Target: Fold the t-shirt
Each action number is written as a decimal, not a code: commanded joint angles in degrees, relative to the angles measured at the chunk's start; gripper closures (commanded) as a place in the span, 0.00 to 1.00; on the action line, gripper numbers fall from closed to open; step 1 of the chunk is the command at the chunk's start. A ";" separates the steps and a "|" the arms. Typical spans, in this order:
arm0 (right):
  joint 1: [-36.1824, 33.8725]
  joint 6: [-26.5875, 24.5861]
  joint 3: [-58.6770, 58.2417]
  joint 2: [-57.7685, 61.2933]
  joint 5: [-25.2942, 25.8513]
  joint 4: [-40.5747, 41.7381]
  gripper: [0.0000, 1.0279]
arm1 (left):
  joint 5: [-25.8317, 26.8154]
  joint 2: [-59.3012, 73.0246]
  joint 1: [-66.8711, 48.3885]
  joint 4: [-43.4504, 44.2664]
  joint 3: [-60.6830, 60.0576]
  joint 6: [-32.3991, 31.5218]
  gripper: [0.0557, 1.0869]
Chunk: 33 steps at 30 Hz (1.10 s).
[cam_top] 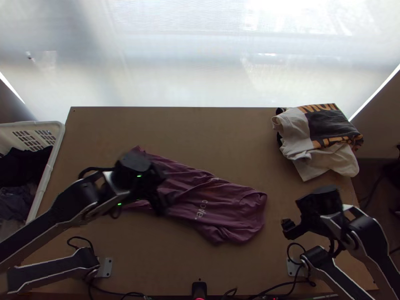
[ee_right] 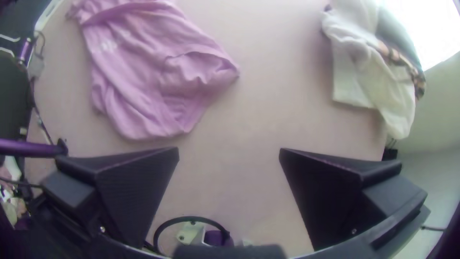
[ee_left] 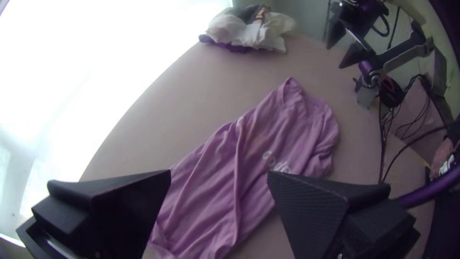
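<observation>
A purple t-shirt (cam_top: 225,200) lies bunched lengthwise in a long wrinkled strip across the table's middle, part of its lettering showing. Over its left end hangs my left gripper (cam_top: 161,192), covering some of the cloth. In the left wrist view the left gripper (ee_left: 219,175) is open above the shirt (ee_left: 258,144), its fingers wide apart. My right gripper (cam_top: 287,227) is to the right of the shirt, apart from it. The right wrist view has the right gripper (ee_right: 229,153) open over bare table, the shirt (ee_right: 153,72) lying beyond it.
A loose pile of white, black and orange clothes (cam_top: 320,140) sits at the table's back right corner. At the left edge stands a white basket (cam_top: 47,185) with dark clothes in it. Cables (cam_top: 280,287) run along the near edge of the wooden table (cam_top: 175,125).
</observation>
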 commanded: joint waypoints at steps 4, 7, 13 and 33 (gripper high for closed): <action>14.10 -13.86 -2.83 12.02 4.94 4.03 0.05 | -1.74 -19.79 7.43 -6.03 -16.93 9.47 0.05; 17.71 -14.12 -0.81 11.76 6.43 5.88 0.05 | -1.74 -21.90 6.90 -6.21 -16.93 10.52 0.05; 32.30 -16.49 -2.56 8.68 18.39 9.75 0.05 | -1.82 -26.82 6.90 -5.68 -23.88 17.73 0.05; 43.72 -16.14 -5.38 18.53 11.00 18.62 0.06 | -3.05 -29.63 19.03 1.44 -30.56 30.38 0.05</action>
